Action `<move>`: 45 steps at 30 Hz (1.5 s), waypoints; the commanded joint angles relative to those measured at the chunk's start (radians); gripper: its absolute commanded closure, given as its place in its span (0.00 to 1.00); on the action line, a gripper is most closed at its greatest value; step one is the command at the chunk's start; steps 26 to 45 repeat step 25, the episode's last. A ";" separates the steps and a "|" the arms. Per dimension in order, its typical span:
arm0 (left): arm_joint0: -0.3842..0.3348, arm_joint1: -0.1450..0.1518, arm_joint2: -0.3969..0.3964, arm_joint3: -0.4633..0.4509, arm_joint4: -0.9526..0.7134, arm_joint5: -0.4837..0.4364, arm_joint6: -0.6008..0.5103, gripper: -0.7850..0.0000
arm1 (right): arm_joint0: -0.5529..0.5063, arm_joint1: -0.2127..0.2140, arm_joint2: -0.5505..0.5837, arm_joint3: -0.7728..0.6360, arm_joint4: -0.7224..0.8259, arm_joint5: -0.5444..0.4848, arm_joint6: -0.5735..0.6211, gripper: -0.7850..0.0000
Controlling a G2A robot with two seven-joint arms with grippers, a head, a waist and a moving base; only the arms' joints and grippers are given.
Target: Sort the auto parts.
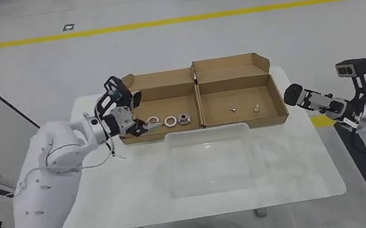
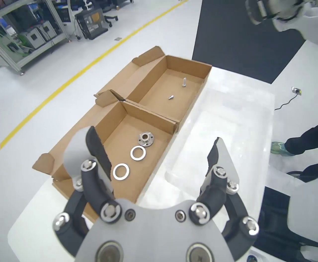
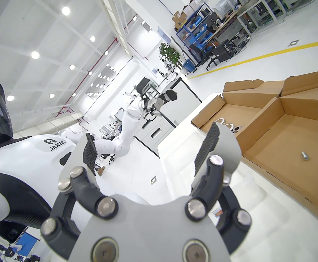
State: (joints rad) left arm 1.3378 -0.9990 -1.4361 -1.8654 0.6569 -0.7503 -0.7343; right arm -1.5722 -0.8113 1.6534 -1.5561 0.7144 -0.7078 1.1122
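Note:
A cardboard box [image 1: 197, 92] with two compartments lies at the table's back. Its left compartment holds two flat washers [image 2: 121, 171] [image 2: 138, 153] and a flanged hub [image 2: 146, 138]; from above the washers [image 1: 171, 121] and hub [image 1: 183, 119] form a row. Two small bolts [image 2: 184, 81] [image 2: 170, 97] lie in the right compartment, and one bolt [image 3: 304, 155] shows in the right wrist view. My left gripper [image 2: 156, 153] hangs open over the box's left front corner [image 1: 141, 127], holding nothing. My right gripper [image 3: 149, 146] is open and empty, off the table's right edge [image 1: 291, 95].
A clear plastic tray [image 1: 210, 159] sits on the white table [image 1: 110, 194] just in front of the box. The box flaps lie open along its back edge. A pale, dark-edged cabinet stands off the table's left side.

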 commanded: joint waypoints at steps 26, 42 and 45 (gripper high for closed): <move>0.193 0.026 -0.197 -0.083 -0.063 -0.113 0.044 0.00 | 0.000 0.000 0.000 0.000 0.000 0.000 0.000 0.00; 0.193 0.026 -0.197 -0.083 -0.063 -0.113 0.044 0.00 | 0.000 0.000 0.000 0.000 0.000 0.000 0.000 0.00; 0.193 0.026 -0.197 -0.083 -0.063 -0.113 0.044 0.00 | 0.000 0.000 0.000 0.000 0.000 0.000 0.000 0.00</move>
